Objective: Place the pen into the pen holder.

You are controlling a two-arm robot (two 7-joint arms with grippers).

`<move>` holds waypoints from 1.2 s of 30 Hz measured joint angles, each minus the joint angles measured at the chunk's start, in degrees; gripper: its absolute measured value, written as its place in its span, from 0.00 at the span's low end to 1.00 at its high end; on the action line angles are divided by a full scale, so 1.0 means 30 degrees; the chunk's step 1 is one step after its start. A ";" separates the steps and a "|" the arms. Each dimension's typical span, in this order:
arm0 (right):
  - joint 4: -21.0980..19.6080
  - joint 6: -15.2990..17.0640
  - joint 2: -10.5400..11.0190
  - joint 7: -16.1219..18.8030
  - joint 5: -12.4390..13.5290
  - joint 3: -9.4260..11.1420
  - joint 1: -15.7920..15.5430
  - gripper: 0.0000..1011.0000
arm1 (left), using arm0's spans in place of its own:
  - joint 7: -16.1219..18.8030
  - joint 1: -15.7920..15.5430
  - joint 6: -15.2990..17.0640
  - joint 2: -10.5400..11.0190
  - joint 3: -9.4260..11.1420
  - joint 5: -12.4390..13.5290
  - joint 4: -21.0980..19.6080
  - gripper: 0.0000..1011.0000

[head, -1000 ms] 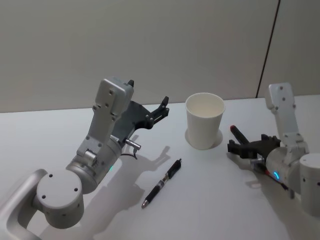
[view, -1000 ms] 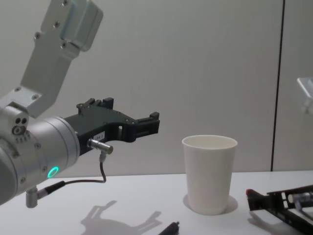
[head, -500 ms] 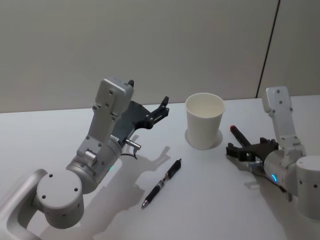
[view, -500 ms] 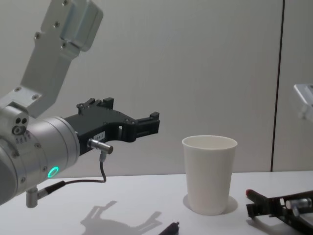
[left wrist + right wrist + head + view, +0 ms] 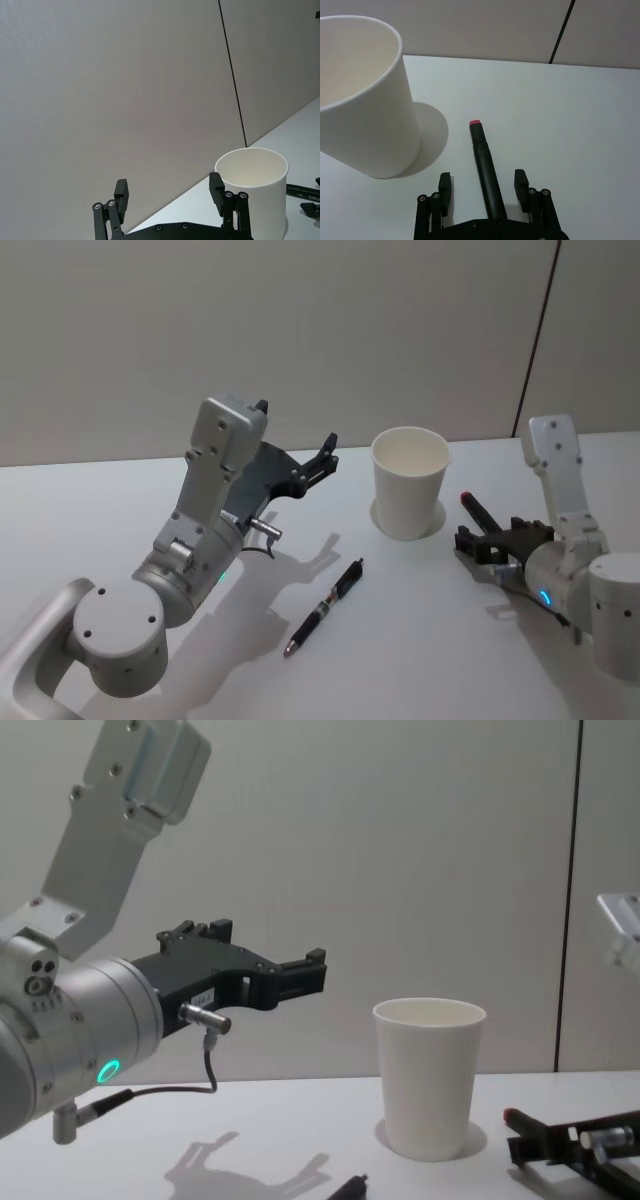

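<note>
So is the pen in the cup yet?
Not yet. Nothing is done so far: the cup looks empty. In hand: the right hand is low on the table, open around the red-tipped pen but not squeezing it. Left to do: grip it, lift it and drop it in the cup. A second pen lies mid-table, and the left hand hangs open in the air.

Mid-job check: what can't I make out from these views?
Cup floor: hidden by its own wall, head and chest views.
Black pen: mostly cut off by chest view's bottom edge.
Red-tipped pen rear end: hidden under the open right gripper, right wrist view.
Left gripper hangs raised, open.
</note>
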 joint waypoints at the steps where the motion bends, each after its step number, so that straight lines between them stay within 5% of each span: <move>1: 0.0002 0.0003 -0.0003 0.0001 -0.0004 0.0000 0.0000 0.77 | 0.0001 0.0000 0.0000 -0.0001 0.0000 0.0000 0.0000 0.99; 36: 0.0124 0.0027 -0.0325 -0.1564 0.0744 0.0553 -0.0099 0.55 | 0.0001 0.0000 0.0000 0.0000 0.0000 -0.0001 0.0000 0.99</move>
